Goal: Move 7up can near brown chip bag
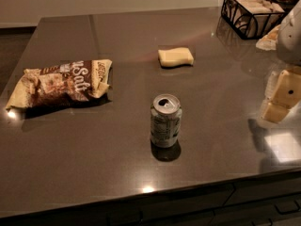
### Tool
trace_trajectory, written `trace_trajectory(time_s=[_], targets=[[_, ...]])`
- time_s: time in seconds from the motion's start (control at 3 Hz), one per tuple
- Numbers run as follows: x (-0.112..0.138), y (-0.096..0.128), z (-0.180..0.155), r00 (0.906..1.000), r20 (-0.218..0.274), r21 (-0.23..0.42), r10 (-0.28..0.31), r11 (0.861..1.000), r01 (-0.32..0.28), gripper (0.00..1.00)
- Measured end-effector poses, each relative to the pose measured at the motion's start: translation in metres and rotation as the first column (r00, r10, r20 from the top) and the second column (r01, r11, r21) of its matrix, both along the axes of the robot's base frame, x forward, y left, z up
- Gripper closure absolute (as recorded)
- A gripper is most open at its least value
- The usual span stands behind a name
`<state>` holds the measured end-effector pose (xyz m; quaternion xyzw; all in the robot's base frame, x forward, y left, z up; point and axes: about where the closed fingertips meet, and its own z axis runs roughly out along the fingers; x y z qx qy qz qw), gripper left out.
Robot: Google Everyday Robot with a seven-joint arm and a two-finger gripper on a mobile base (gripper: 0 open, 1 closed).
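Note:
The 7up can (165, 120) stands upright near the middle of the dark countertop (94, 154), its shiny top with the pull-tab hole facing up. The brown chip bag (61, 84) lies flat at the left, with large white lettering, about a can's height and a half away from the can. My gripper (280, 98) hangs at the right edge of the view, above the counter and well to the right of the can, touching neither thing. The white arm (292, 32) rises above it.
A pale yellow sponge-like block (175, 57) lies behind the can. A black wire basket (250, 13) of packets stands at the back right corner. The counter's front edge runs below the can, with dark drawers (263, 206) under it.

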<state>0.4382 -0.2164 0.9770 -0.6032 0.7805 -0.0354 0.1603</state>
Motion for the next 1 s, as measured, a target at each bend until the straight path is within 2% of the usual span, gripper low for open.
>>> trace_trajectory(time_s=[0.33,0.67,1.0], targets=[[0.0,0.0,0.0,1.0,0.0,0.0,0.0,1.0,0.0,0.0],[-0.001,0.01,-0.002,0.9998,-0.011,0.063,0.015,0.998,-0.014,0.0],[-0.003,0.049,-0.014,0.9963,-0.047,0.243,0.073,0.968,-0.059,0.0]])
